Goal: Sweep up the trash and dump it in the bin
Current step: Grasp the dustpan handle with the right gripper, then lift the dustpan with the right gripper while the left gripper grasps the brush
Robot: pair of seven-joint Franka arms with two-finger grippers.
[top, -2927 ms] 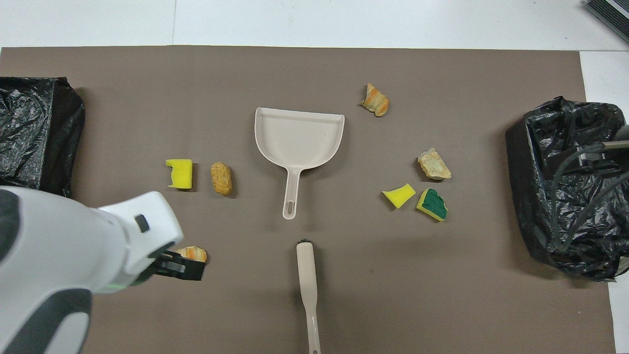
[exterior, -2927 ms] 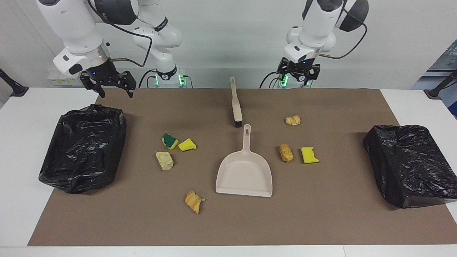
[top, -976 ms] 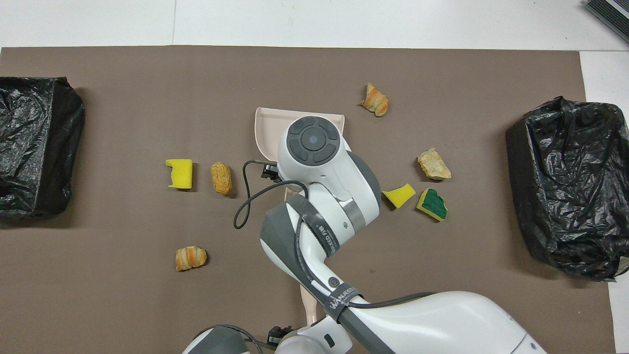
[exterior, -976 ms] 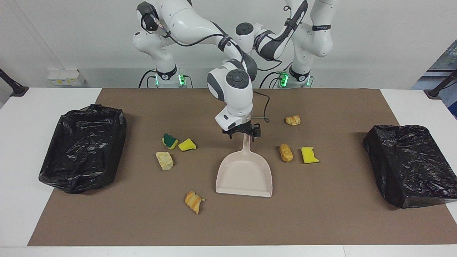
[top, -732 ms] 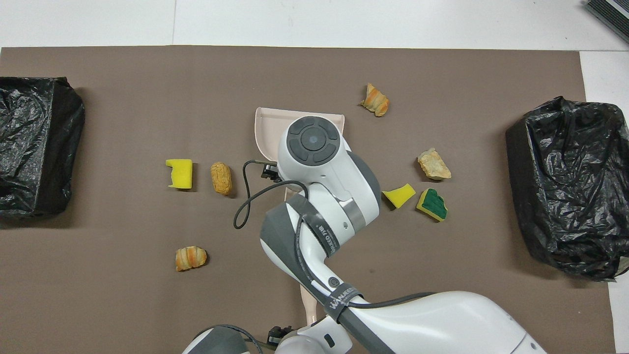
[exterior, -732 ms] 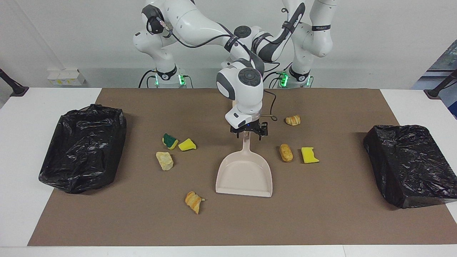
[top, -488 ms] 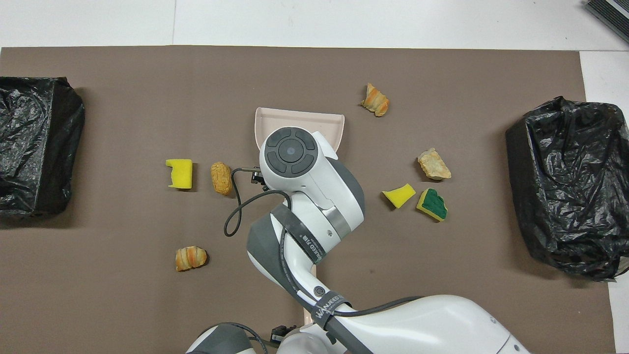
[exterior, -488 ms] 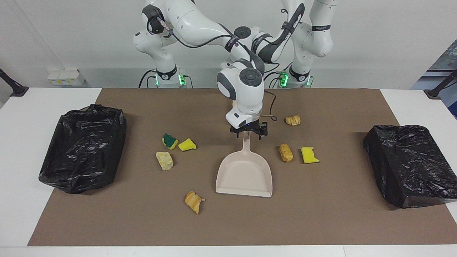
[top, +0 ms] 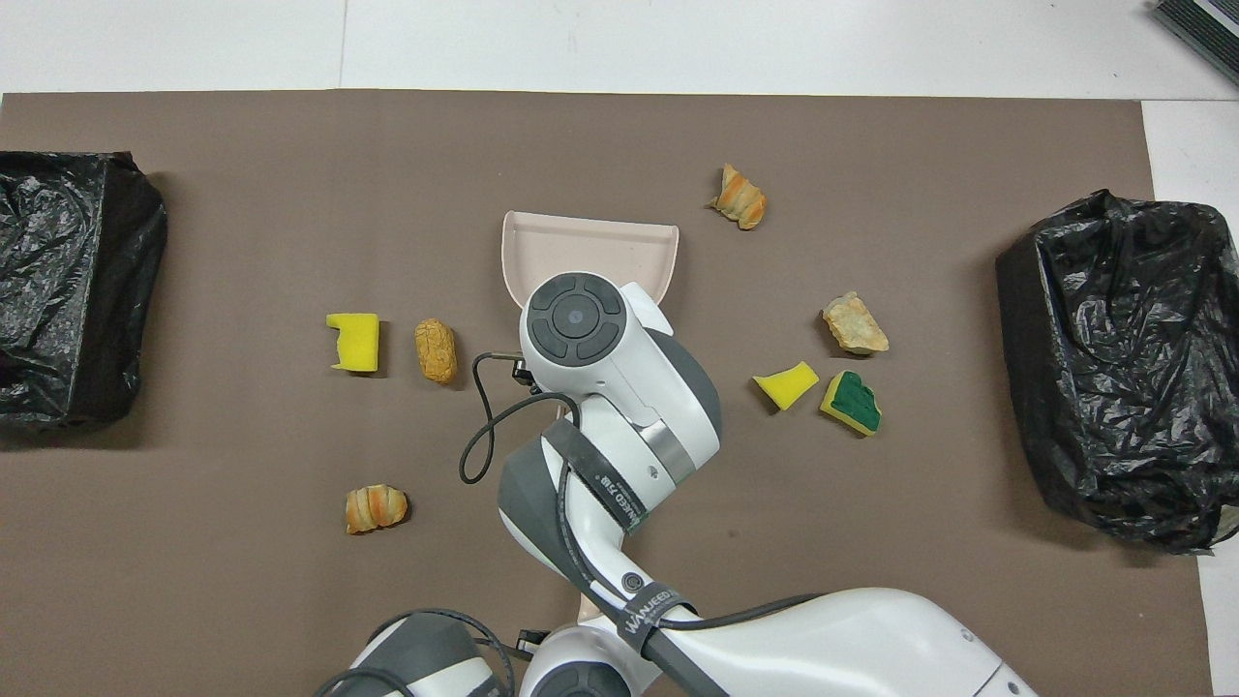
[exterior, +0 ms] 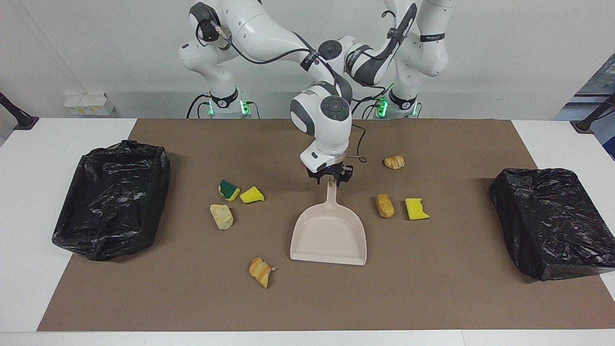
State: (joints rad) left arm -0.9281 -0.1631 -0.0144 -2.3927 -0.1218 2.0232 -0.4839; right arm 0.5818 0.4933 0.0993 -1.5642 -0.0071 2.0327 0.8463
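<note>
right gripper [exterior: 330,179] closing on dustpan [exterior: 329,234] handle – trash [exterior: 385,205] beside it

Smooth beige plastic dustpan [exterior: 328,234], matt brown mat [exterior: 192,298], crinkled glossy black bin bags [exterior: 113,192]

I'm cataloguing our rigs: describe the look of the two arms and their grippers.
Both arms are glossy white with rounded shells and dark grey joint sections. The right arm ends in a round grey cap with a segmented disc; a grey strap with white lettering wraps it, and a thin black cable loops beside its wrist. The right gripper is small, black and angular. The left arm carries a black cable too. Green lights glow at both bases.
</note>
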